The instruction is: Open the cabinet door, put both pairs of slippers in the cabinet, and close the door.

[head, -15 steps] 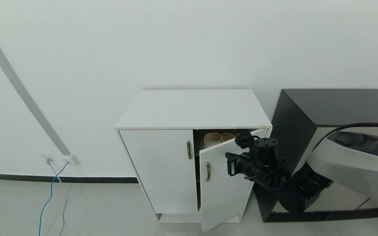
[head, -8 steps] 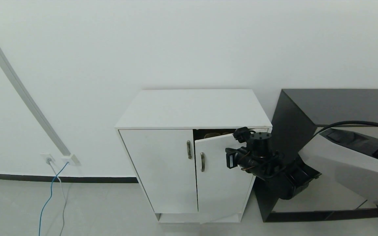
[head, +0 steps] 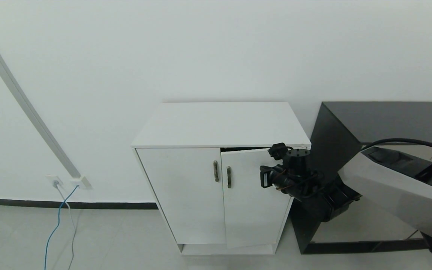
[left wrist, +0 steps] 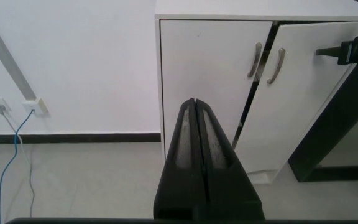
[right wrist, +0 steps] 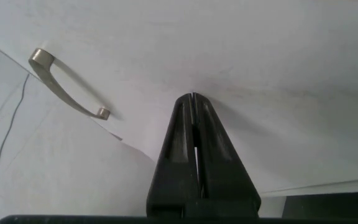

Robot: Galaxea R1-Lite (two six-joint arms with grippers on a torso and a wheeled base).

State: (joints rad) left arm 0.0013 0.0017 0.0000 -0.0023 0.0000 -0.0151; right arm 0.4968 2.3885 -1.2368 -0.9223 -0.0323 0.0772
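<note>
- While the right door [head: 253, 202] stands a sliver ajar, with a dark gap along its top edge, the main risk I see is a push that stops short and leaves it unseated
- The right gripper [right wrist: 194, 98], fingers pressed together and holding nothing, has its tips on the door's face; with only a bare push contact, a slanted push could let them skid over the smooth panel towards the handle [right wrist: 70, 84]
- The contact is high up and about midway across the door, so leverage is fair
- Too hard a shove could bang the door on the cabinet [head: 219, 125]
- The door lies straight ahead of the tips, touching them, and beside the left door [head: 180, 195]
- The left gripper [left wrist: 194, 109], also pressed together and empty, sits well back from the cabinet, facing its front
</note>
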